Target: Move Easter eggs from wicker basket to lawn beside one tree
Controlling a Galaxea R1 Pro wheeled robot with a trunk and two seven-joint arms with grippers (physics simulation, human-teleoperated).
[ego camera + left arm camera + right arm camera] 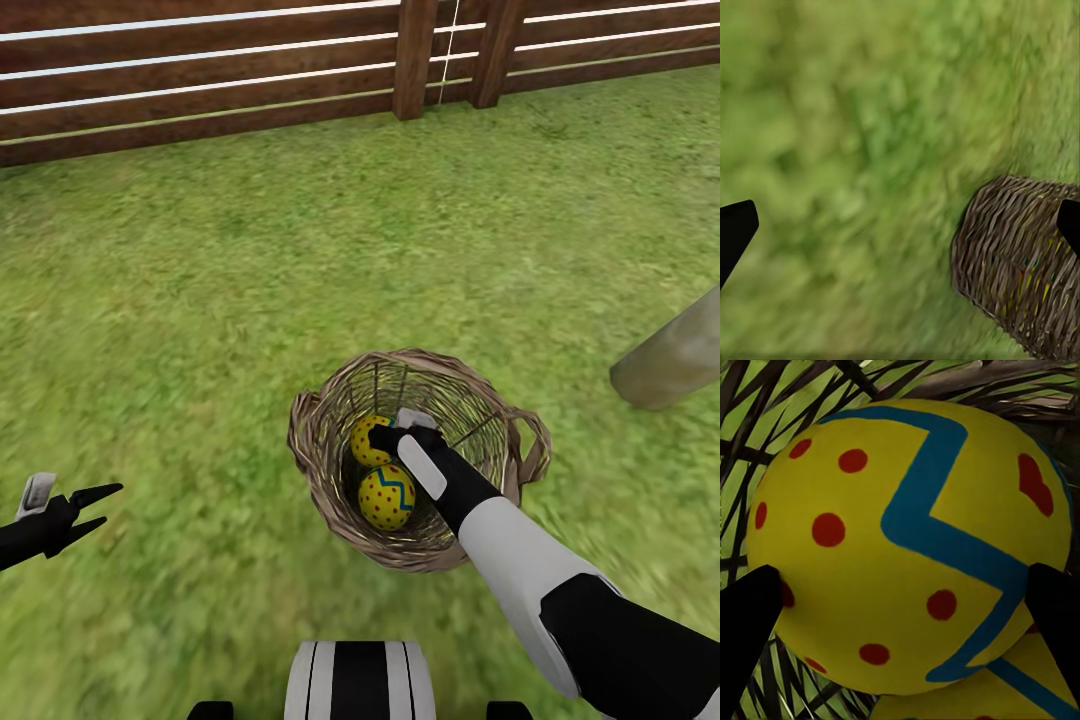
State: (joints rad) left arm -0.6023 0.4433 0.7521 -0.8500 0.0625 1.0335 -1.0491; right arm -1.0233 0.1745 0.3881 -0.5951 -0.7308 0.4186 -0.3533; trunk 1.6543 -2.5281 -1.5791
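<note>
A dark brown slat fence (pixel 200 80) with two posts runs along the far edge of the lawn (pixel 250 280), well beyond the wicker basket (pixel 330 420), and a pale grey-beige tree trunk (pixel 672 362) leans into sight near the basket on its right, apart from it. The basket's braided rim and open-weave wall ring the eggs, so the right arm comes in over the near-right part of the rim, white forearm sloping down, with the right pincer (pixel 385 438) inside the basket at the farther Easter egg (pixel 366 440). In the right wrist view the two dark fingertips (pixel 746 622) stand wide to either side of one yellow egg (pixel 907 547) with red dots and a blue zigzag band; whether they press on it I cannot tell. A second egg (pixel 387 497) lies nearer in the basket, just beside the first. The left pincer (pixel 95 505) hangs over grass well to the basket's left, its fingers spread wide with nothing between them; its wrist view shows the basket's woven side (pixel 1020 255) standing on the grass.
</note>
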